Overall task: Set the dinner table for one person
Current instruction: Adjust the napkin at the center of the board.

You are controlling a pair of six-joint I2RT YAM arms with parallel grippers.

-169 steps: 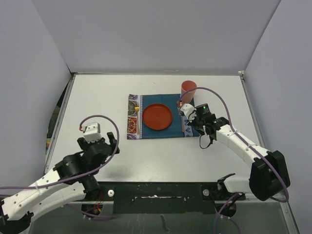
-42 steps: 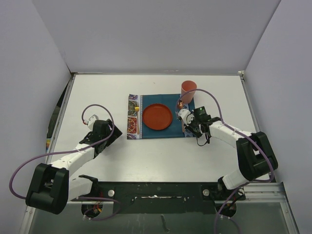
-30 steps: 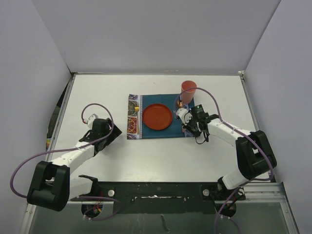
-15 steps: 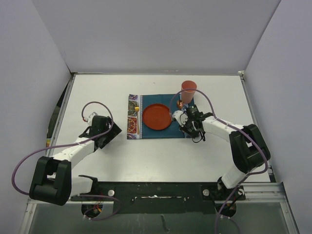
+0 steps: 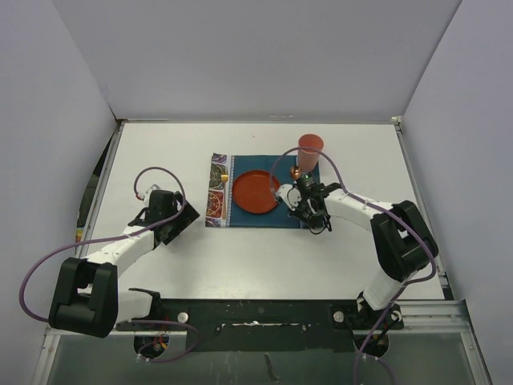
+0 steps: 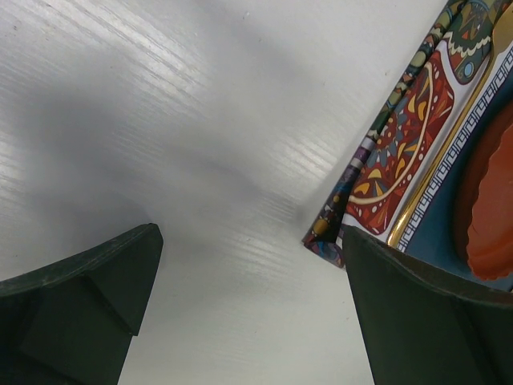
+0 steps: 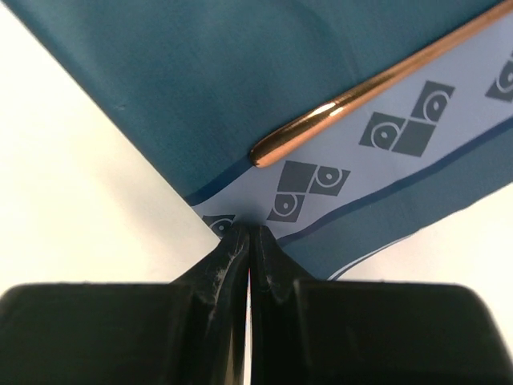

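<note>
Large plain white rectangular bench with thin metal edging [image 5: 361, 152], the dinner table of the task, lies under both hands and spreads well past them on every side. It looks rigid, heavy and fixed, with a smooth and probably slick top. It offers nothing to take hold of, only a surface to lay things on, and light pieces will likely slide across it.

A teal rectangular cloth placemat with patterned ends [image 5: 250, 222] lies flat on it. Its near corner sits right at the tips of the right hand [image 7: 247, 233], whose fingers are pressed together with no gap. Whether any cloth is nipped between them cannot be told. The placemat looks thin, limp and light, best taken at a corner or edge.

A round red plate [image 5: 256, 192] rests on the placemat just beside that hand, toward the left arm. A red plastic cup [image 5: 310, 151] stands just beyond the hand, and a slim copper-coloured utensil handle [image 7: 361, 104] lies just ahead of its fingertips.

The left hand [image 6: 248, 241] is spread wide over bare bench, holding nothing, with the placemat's patterned end just past its right finger.
</note>
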